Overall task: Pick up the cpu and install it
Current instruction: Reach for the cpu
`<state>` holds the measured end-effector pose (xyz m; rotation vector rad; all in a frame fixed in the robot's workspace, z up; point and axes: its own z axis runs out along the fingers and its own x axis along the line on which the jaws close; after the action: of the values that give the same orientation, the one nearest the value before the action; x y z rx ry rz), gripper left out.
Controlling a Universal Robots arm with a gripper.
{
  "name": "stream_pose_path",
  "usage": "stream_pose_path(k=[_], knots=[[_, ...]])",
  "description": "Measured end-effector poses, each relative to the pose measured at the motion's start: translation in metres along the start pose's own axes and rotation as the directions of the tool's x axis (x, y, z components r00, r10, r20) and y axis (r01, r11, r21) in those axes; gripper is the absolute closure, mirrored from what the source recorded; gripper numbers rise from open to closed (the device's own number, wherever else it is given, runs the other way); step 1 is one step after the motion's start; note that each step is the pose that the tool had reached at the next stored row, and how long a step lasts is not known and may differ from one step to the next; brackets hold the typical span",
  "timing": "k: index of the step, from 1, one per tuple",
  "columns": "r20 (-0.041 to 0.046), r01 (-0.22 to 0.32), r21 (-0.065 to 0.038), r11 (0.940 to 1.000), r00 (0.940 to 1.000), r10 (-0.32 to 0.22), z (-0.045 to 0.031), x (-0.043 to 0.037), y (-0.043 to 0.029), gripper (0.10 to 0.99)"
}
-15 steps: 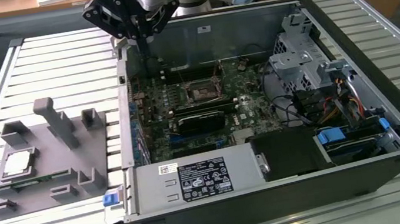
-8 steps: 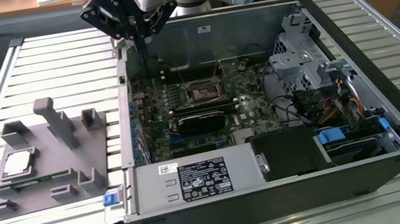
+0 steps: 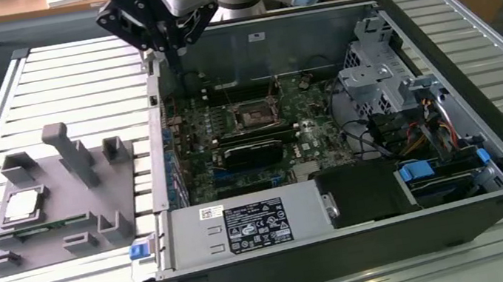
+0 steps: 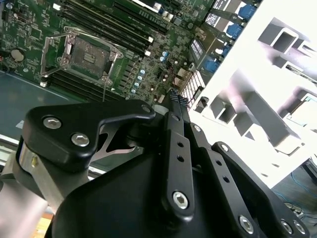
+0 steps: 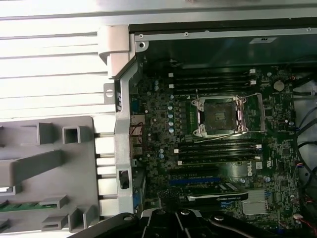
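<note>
The cpu point(image 3: 22, 207), a small square chip with a silver top, lies flat on the grey fixture plate point(image 3: 56, 237) at the exterior view's left, outside the computer. My gripper point(image 3: 169, 47) hangs high over the case's far left corner, well apart from the cpu. Its black fingers point(image 4: 174, 106) meet at the tips, shut on nothing. The motherboard socket point(image 3: 255, 114) sits in the middle of the board with its metal frame around it, also seen as the socket point(image 4: 86, 54) and the socket point(image 5: 218, 115) in both wrist views.
The open computer case point(image 3: 460, 65) lies on a slatted white table point(image 3: 73, 85). Inside are memory slots point(image 5: 213, 79), a drive cage point(image 3: 378, 85), cables and a power supply point(image 3: 244, 224). Upright grey posts point(image 3: 69, 153) rise from the fixture, and a green memory stick point(image 5: 20, 206) lies in it.
</note>
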<state>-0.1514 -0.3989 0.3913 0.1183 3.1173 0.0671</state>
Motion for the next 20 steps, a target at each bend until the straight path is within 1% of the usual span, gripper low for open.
stream_pose_path(k=[20], knots=[[-0.0049, 0.000, 0.000, 1.0000, 1.0000, 0.000, 0.0012, 0.0097, -0.0008, 0.980]])
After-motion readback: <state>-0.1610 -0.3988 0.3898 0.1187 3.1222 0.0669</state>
